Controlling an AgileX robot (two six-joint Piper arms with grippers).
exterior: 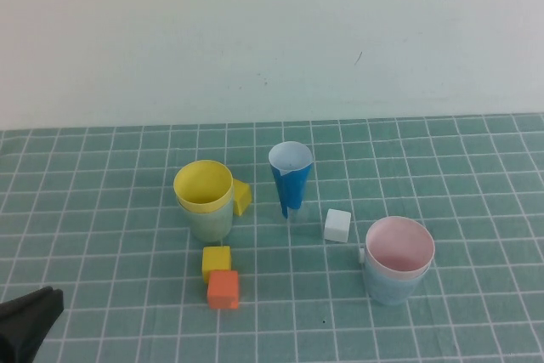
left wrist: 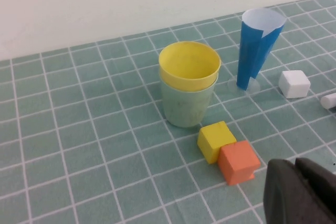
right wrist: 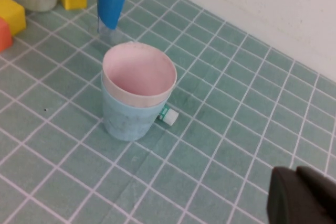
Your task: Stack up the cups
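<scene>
Right wrist view: pink cup [right wrist: 138, 72] clear of shut jaws.

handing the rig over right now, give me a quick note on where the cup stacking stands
Left claw: shut, empty, moving slowly at the near left corner.
Right claw: shut, empty, near the pink-in-blue stack; out of the high view.
Cups: yellow cup sits inside green cup, left of centre. Pink cup sits inside blue cup, on the right.
Done: two stacks of two.
Left: probably join the two stacks into one.
</scene>
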